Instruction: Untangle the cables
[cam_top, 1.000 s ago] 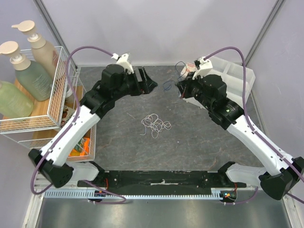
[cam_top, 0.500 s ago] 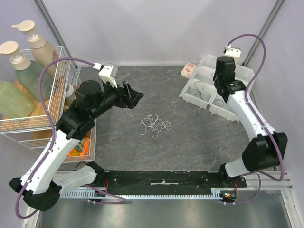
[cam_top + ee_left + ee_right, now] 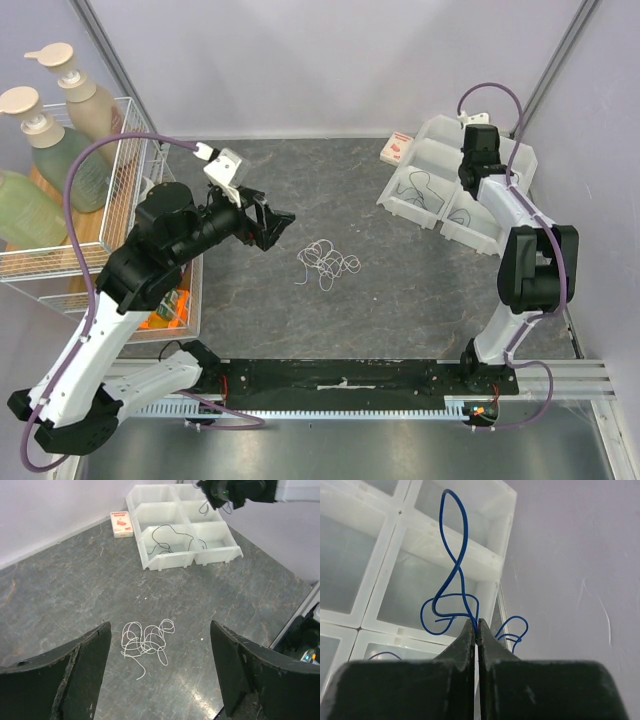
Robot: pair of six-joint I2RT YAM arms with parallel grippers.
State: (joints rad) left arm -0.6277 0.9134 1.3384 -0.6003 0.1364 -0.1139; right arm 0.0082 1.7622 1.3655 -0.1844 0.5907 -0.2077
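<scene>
Seen from above, a dark grey, stone-patterned worktop (image 3: 400, 300) carries a loose tangle of thin white cable (image 3: 326, 263) near its middle, lying flat in small springy curls. At the far right sits a white, translucent plastic tray (image 3: 150, 562) divided into square compartments. A fine black cable (image 3: 167, 534) rests curled inside one compartment on the tray's left side, apparently already sorted away from the others. The right pincer (image 3: 477, 628) hangs over the tray with its dark, matte fingers pressed fully together on a thin dark blue cable (image 3: 461, 535). It is gripped at a single point, so its stiff, glossy loops spring free beyond the fingertips, likely so it can be lowered into a compartment of its own. The left pincer (image 3: 272, 222) hovers to the left of the white tangle, well apart from it. Its broad black fingers are spread wide and hold nothing, seemingly poised to reach for the white cable.
</scene>
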